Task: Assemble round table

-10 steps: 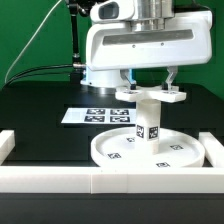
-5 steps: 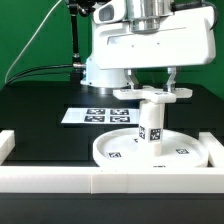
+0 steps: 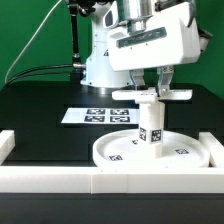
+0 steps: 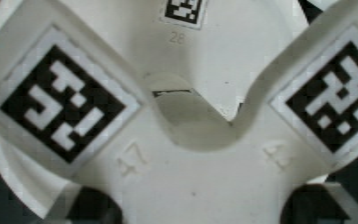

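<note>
Turned jaws grip cross-shaped piece (image 3: pixel 150 95) atop leg (image 3: pixel 150 123)

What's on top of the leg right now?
The cross sits flat atop the leg, held by the end effector. The joint under it is hidden.

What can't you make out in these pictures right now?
Exterior view: whether the gripper clamps the cross-shaped piece; contact too small.
Exterior view: top joint of the leg, hidden under the cross-shaped piece.
Wrist view: leg and disc, hidden by the cross-shaped piece filling the frame.
</note>
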